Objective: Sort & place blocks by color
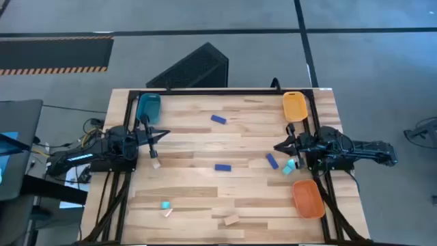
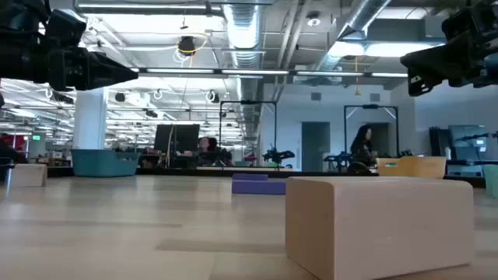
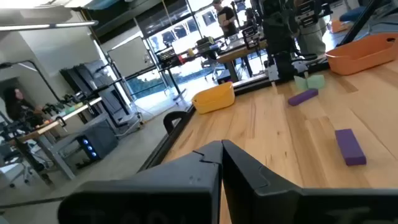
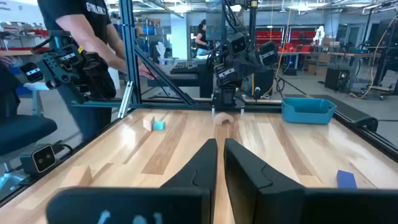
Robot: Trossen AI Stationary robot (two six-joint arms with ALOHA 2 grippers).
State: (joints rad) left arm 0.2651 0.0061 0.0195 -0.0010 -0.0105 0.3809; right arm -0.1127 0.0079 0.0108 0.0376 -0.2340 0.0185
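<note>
Right gripper (image 1: pixel 278 146) hovers empty with fingers nearly together by the table's right edge, and the nearest dark blue block (image 1: pixel 272 161) lies just beside its tip (long axis slanted), left gripper (image 1: pixel 164 134) closed far across.

Blocks (image 1: pixel 222 167) scattered across table (image 1: pixel 191 191), two trays (image 1: pixel 294 106) along right edge, one tray (image 1: pixel 148 106) at left rear corner

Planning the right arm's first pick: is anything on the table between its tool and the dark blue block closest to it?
Nothing visible. In the high view the right tool sits by the table's right edge, and the nearest blue block lies just beside it over bare wood; a cyan block lies past it, off that line.
</note>
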